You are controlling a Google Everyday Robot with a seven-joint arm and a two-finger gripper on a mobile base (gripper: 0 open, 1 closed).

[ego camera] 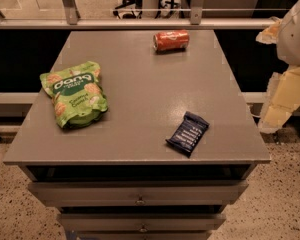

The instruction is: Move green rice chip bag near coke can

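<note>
**Figure.** Bench (140, 79) carrying three items. The green chip bag (74, 93) lay flat near the left edge, well apart from the red can (171, 40). The can rested on its side close to the far edge, right of centre. A dark blue bar (187, 133) sat toward the front right corner. The claw (282, 99) hung beyond the right edge, off the bench and touching nothing; it was open. Likely hazards: a pinch on a loose fold of the crinkly bag could slip in transit, and a bag set down too close could nudge the can, which would probably roll toward the far edge.
</note>
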